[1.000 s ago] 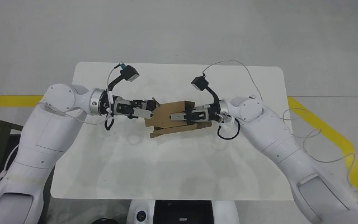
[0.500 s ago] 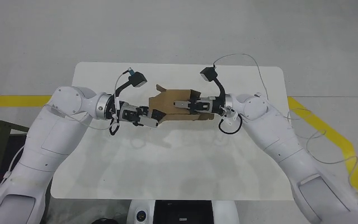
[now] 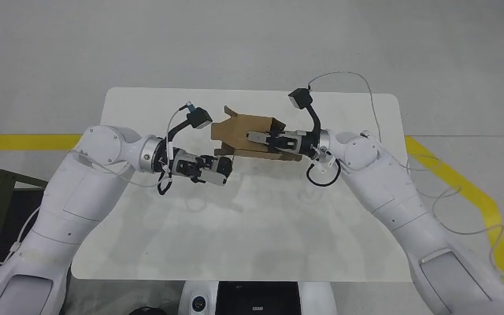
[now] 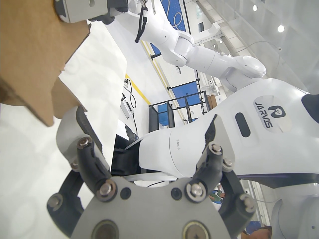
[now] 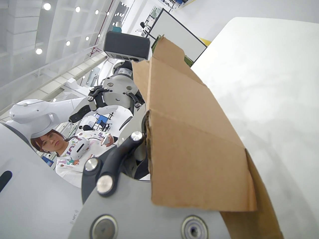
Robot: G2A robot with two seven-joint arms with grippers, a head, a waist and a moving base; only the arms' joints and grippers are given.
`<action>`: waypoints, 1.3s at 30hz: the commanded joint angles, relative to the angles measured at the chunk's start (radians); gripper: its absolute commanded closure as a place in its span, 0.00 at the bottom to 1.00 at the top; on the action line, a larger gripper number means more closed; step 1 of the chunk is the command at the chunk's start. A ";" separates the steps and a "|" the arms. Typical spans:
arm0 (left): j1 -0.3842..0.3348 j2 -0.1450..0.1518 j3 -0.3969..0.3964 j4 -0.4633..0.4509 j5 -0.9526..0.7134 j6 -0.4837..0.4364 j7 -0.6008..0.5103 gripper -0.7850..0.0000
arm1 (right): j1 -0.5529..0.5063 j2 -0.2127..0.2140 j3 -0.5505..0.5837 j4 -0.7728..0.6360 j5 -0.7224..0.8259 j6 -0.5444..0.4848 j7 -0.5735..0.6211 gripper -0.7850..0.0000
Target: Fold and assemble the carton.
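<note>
The brown cardboard carton is partly folded and held above the white table, toward its far side. My right gripper is shut on the carton's side panel, with one grey finger pressed flat against the board. In the right wrist view the carton hides that gripper's fingertips. My left gripper sits just nearer than the carton's left end, apart from it. Its fingers are spread open with nothing between them. A carton flap hangs close beside them.
The table's near half is bare white surface. A thin cable loops from the right arm over the table's far right corner. Yellow floor tape runs past both sides of the table.
The right gripper has carried the carton up and toward the table's far side. The left gripper has stayed open and barely moved, while the carton's left end has moved away from it.
</note>
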State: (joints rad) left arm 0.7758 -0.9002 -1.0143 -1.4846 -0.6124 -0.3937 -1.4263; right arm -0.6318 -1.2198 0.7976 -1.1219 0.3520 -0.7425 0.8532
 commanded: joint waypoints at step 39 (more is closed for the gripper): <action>-0.011 0.005 -0.059 0.035 0.044 0.008 -0.008 0.00 | -0.091 0.003 0.102 -0.055 0.046 0.034 0.091 1.00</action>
State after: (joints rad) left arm 0.7626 -0.8979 -1.0647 -1.4551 -0.5728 -0.3851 -1.4350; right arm -0.7148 -1.2200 0.8908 -1.1734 0.3904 -0.7116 0.9336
